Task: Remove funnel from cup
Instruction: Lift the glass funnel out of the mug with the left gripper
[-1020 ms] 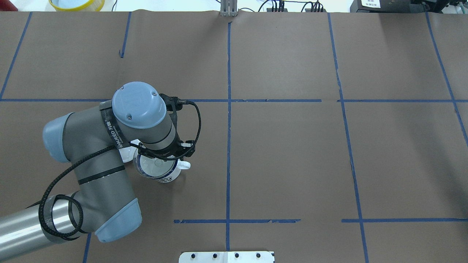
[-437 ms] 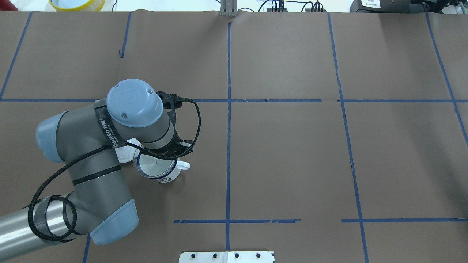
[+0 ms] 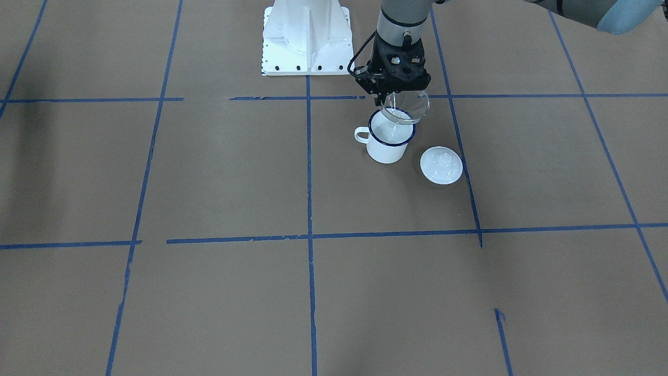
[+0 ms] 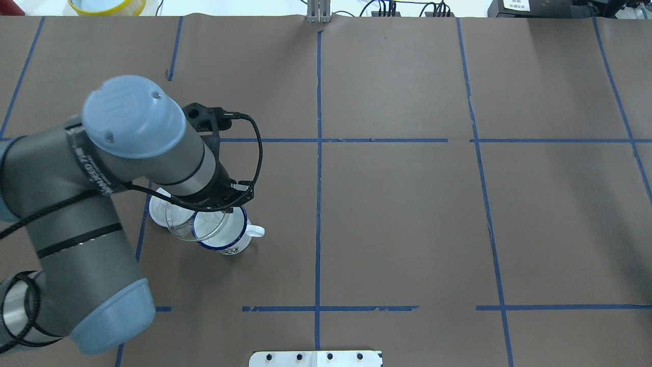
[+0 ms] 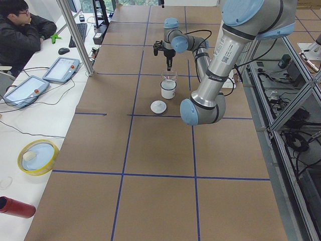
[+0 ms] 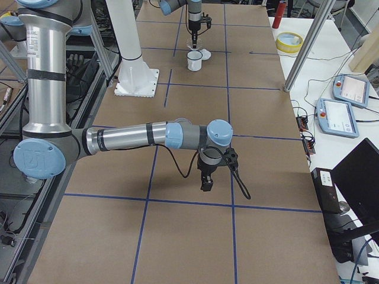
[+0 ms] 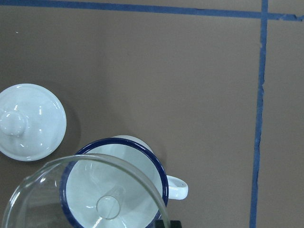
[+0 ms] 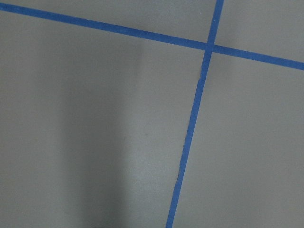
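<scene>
hanging by its rim from the clenched left gripper [image 3: 385,100], the clear funnel [image 3: 406,107] hovers just above the cup [image 3: 389,142], spout over its mouth, and looks light, stiff, slick, maybe brittle, so the thin rim seems the sensible hold.

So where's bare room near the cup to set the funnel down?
Bare paper runs from the handle side of the cup to the centre tape line, and on toward the operators' cross tape. The other side is crowded: the lid lies close by. The left gripper holds the funnel above.
</scene>
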`<control>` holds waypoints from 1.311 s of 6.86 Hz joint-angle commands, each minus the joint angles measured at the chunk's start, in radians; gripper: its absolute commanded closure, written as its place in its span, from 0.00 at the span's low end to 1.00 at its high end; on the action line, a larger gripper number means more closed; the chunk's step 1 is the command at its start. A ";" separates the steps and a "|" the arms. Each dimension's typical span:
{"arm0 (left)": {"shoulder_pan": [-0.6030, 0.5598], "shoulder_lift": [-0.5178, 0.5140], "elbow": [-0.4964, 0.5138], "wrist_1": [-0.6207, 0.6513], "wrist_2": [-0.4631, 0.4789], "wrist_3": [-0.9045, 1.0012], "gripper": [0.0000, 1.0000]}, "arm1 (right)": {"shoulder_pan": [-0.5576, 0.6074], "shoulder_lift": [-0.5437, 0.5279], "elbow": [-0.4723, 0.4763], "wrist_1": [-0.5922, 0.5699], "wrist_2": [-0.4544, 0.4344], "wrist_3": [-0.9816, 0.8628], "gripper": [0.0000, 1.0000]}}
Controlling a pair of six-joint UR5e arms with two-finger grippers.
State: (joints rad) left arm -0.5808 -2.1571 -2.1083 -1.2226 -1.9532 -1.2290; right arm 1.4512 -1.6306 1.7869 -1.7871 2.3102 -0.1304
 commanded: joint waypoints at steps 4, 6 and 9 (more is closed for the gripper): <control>-0.186 -0.030 -0.018 -0.143 0.008 -0.224 1.00 | 0.000 0.002 0.000 -0.002 0.000 0.000 0.00; -0.194 -0.026 0.130 -0.418 0.149 -0.448 1.00 | 0.000 0.000 -0.001 0.000 0.000 0.000 0.00; -0.197 -0.024 0.359 -0.691 0.414 -0.686 1.00 | 0.000 0.002 0.000 0.000 0.000 0.000 0.00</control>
State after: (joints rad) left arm -0.7770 -2.1818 -1.8536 -1.8037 -1.6336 -1.8276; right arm 1.4512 -1.6303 1.7867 -1.7871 2.3102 -0.1304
